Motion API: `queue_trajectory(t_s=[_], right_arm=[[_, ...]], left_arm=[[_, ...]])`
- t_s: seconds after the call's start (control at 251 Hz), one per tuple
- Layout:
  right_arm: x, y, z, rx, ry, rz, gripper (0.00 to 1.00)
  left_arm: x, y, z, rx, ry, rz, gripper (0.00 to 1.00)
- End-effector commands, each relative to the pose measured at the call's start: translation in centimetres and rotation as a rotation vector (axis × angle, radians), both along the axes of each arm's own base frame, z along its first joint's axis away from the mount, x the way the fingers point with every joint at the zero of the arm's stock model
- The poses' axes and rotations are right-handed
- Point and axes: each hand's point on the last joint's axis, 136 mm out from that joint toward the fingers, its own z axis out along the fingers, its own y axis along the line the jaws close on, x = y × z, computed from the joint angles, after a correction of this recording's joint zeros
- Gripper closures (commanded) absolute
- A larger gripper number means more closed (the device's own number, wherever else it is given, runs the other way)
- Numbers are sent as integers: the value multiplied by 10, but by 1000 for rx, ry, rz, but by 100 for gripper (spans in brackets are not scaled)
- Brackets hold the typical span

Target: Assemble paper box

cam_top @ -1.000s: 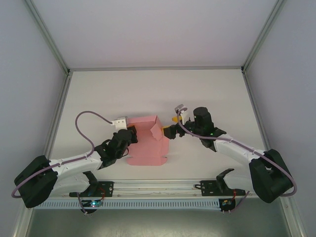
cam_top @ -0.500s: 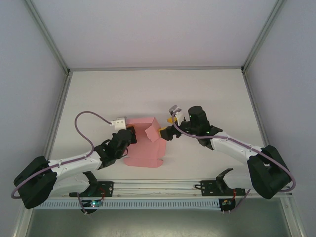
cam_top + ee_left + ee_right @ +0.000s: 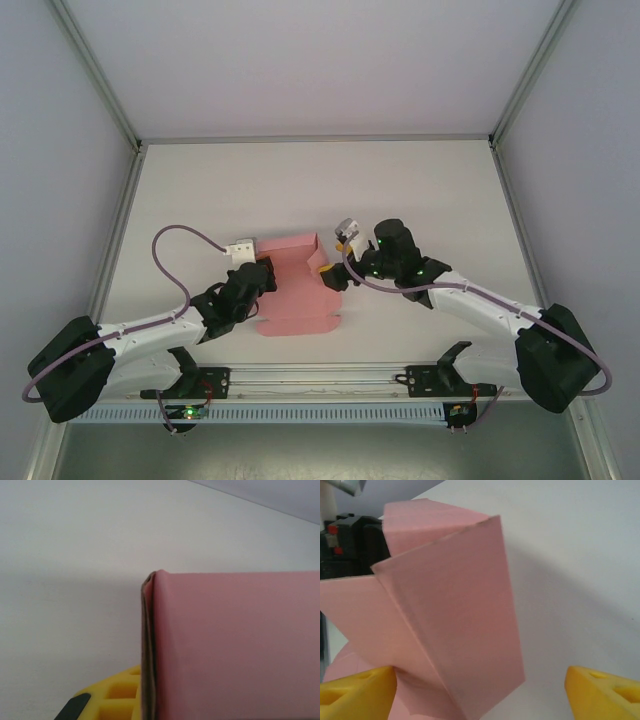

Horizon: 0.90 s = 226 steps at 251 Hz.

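Observation:
The pink paper box point(image 3: 295, 290) lies partly folded on the white table, with one flap raised at its right end. My left gripper point(image 3: 262, 272) is shut on the box's left edge. In the left wrist view the card's folded edge point(image 3: 150, 650) runs beside one yellow finger point(image 3: 107, 695). My right gripper point(image 3: 335, 272) is open at the raised flap. In the right wrist view the flap point(image 3: 455, 615) stands between the yellow fingertips point(image 3: 357, 690), nearer the left one and well apart from the right one.
The white table point(image 3: 420, 190) is fenced by grey walls and aluminium rails at the back and sides. A metal rail point(image 3: 320, 378) carrying both arm bases runs along the near edge. The left arm's black body point(image 3: 350, 545) shows left of the box.
My right gripper has moved left to the box, so the raised flap now stands between its fingers, and its jaws have narrowed a little. The left gripper has kept its hold.

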Motion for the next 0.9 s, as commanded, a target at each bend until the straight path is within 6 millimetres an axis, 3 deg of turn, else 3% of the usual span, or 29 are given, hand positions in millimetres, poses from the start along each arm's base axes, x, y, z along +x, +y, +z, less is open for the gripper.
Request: queue_trajectory(t_s=[0.0,0.148,0.447,0.702,0.786,0.898], right_arm=[[-6,9,16,23,-31,61,18],[-6,16,15,6,-50,76,25],[33,18,6,-137,-155,-155,38],[50,19,5,-205,-245,-314,85],[57,13,1,-249,-253,-383,90],[74,-11,-4,-325,-269,-595,100]], left_arm=[[3,-7,11,-19,-18,-7,100],[3,-12,12,-27,-17,-26,100],[4,-20,13,-31,-11,-57,100],[5,-21,11,-33,4,-49,100],[4,-17,10,-34,10,-25,100],[6,-12,11,-38,17,13,100]])
